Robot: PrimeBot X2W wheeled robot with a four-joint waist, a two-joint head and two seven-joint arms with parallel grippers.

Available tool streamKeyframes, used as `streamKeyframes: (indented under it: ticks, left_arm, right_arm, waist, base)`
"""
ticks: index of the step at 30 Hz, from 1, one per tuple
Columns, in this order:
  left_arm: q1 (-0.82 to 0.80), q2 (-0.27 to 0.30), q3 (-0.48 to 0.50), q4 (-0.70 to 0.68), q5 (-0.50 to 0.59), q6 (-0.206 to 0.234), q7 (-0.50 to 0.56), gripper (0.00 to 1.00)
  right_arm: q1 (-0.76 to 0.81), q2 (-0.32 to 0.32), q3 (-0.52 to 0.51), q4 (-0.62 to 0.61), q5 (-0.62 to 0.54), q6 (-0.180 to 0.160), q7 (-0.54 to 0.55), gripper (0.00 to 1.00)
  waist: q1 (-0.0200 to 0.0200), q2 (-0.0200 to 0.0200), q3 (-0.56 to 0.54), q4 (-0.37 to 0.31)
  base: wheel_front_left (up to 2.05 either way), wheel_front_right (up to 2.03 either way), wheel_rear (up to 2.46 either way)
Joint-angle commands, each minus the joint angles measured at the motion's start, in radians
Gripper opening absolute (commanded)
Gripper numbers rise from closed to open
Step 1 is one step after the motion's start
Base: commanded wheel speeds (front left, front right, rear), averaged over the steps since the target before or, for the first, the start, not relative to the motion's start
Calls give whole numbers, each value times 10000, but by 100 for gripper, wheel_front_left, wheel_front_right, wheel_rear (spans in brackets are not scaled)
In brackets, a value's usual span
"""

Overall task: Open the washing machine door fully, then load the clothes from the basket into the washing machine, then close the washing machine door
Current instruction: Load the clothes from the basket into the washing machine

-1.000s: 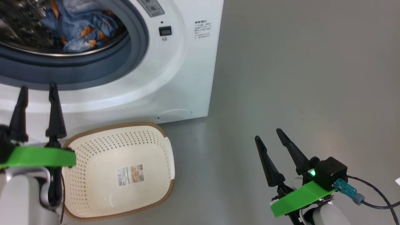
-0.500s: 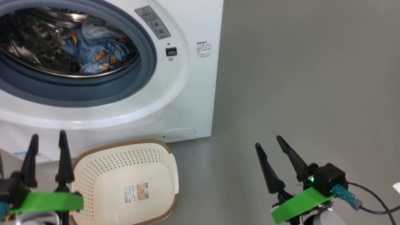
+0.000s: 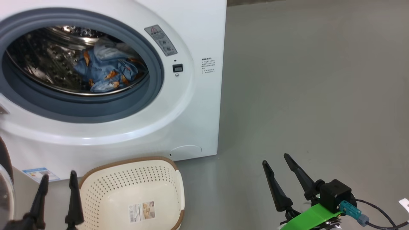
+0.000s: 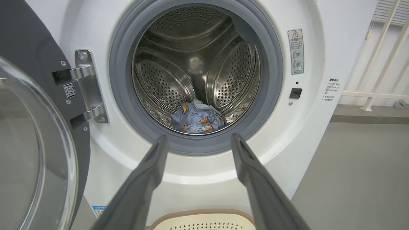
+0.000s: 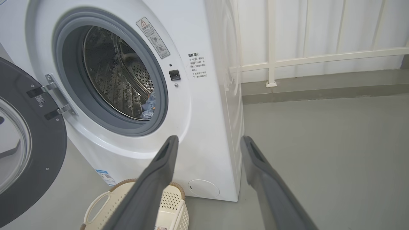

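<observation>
The washing machine door (image 5: 38,166) is swung wide on its hinge (image 4: 88,86), to the left of the opening; it is cut off by the frame edge in every view, so its whole round is never seen. The clothes (image 3: 105,73) are lying low in the steel drum (image 4: 163,86) of the washing machine (image 3: 191,105), bunched so that no single garment can be made out; in the right wrist view they are largely hidden behind the grey-blue gasket (image 5: 159,105). The basket (image 3: 134,182) is set on the floor (image 3: 303,80), just in front of the machine's foot; its near side is cut by the bottom edge of the head view, and the print on its label sticker (image 3: 142,211) cannot be read. The left gripper (image 3: 59,175) is cut off at that same edge, its dark tips just beside the basket; its jaws are held apart. The right gripper (image 3: 275,159) is held over bare floor, well apart from the machine; its jaws are likewise spread. The floor is smooth and plain grey; a white railing (image 5: 271,44) is seen before a pale wall beyond the machine.
</observation>
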Motion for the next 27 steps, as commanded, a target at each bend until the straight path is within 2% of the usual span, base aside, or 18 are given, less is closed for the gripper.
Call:
streamKeyframes:
  ticks: [1, 16, 27]
  left_arm:
    - [118, 82, 389, -426, 168, -4, -40, 100]
    - [1262, -99, 102, -667, 452, 406, -40, 100]
    - [1518, -115, 7, -787, 348, 584, -40, 100]
  right_arm:
    - [-25, 28, 263, -223, -55, 16, -49, 100]
    - [210, 28, 254, -173, -248, 16, -49, 100]
    - [224, 28, 225, -199, -242, 16, -49, 100]
  waist:
    - [0, -1, -172, -67]
    - [0, -1, -689, -133]
    - [0, -1, -666, -134]
  base:
    - [0, 0, 0]
    - [0, 0, 0]
    - [0, 0, 0]
